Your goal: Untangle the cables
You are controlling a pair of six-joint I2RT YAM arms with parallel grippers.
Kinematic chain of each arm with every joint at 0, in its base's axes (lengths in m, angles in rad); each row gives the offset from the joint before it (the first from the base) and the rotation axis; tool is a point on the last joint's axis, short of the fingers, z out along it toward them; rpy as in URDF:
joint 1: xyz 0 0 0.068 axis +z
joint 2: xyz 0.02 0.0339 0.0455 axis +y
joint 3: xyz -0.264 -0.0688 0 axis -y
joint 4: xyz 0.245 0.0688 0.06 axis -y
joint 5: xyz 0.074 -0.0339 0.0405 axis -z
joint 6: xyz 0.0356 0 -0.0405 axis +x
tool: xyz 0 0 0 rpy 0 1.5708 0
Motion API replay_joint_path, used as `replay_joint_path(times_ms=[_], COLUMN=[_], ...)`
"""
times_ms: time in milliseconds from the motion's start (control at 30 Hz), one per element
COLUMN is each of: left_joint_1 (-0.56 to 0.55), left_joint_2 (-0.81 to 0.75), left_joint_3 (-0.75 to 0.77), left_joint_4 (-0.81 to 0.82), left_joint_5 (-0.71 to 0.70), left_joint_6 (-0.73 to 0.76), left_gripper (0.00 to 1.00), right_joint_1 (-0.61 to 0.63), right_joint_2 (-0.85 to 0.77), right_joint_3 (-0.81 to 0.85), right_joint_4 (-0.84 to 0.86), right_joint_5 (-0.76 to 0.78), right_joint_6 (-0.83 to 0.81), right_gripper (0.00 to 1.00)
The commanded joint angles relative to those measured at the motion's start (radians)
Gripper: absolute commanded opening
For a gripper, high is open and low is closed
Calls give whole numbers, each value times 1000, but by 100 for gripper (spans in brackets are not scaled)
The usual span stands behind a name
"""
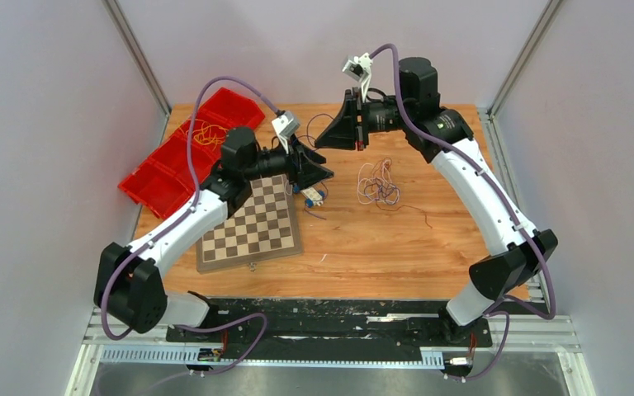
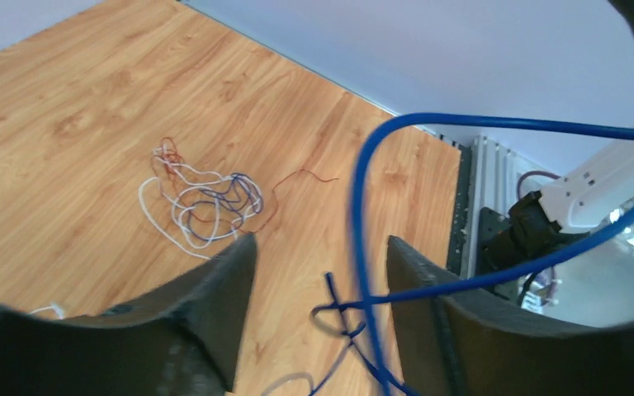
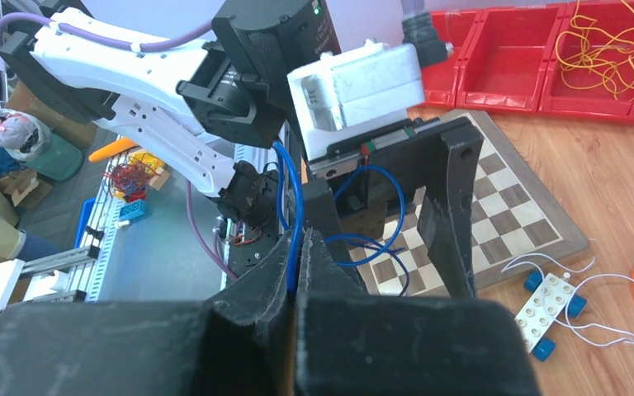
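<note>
The right gripper (image 3: 300,247) has its fingers pressed together on a blue cable (image 2: 357,223). The cable loops on through the left gripper (image 2: 322,247), whose fingers (image 2: 219,305) are spread, so the strand hangs loose between them and seems to cross over itself low in the left wrist view. The main risk, as I judge it, is that drawing the arms apart tightens that crossing into a knot instead of opening it, or that the thin strand slips out of the pinch. A tangle of cables (image 1: 378,183) in white, purple and dark red lies on the table (image 1: 429,256), right of centre in the top view and apart from both grippers. Yellow cables (image 1: 206,133) sit in the red bins (image 1: 161,177) at upper left. A chessboard (image 1: 252,223) and a small toy brick (image 1: 314,196) lie just below the left gripper, where a dropped loop could snag.
</note>
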Motion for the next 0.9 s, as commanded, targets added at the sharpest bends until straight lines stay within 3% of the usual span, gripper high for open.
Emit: replay_joint_path(times_ms=[0,133,167,233,433,667,733,867], left_joint_1=[-24,-24,-21,-5,88,155,156,171], left_joint_2=[26,-13,-37,-77,-159,-196,-202,-208], left_joint_3=[46,37,32,13,22,101,121,164], left_joint_4=[108,66,57,39,-42,-165,-158,-163], left_joint_5=[17,35,35,32,33,61,72,51], left_joint_6=[-54,-49,-47,-53,-83,-89,-114,-155], left_gripper=[62,25,12,1,0,0,0,0], right_joint_1=[-3,-56,-80,-124,-220,-226,-210,-174], right_joint_2=[-4,-44,-55,-77,-122,-132,-111,-73], right_joint_3=[53,-24,-53,-108,-267,-493,-541,-605], right_joint_4=[82,104,123,157,182,188,188,183], right_joint_5=[-9,15,14,6,-3,-22,-49,-122], right_joint_6=[44,52,65,93,91,53,50,39], right_gripper=[0,0,0,0,0,0,6,28])
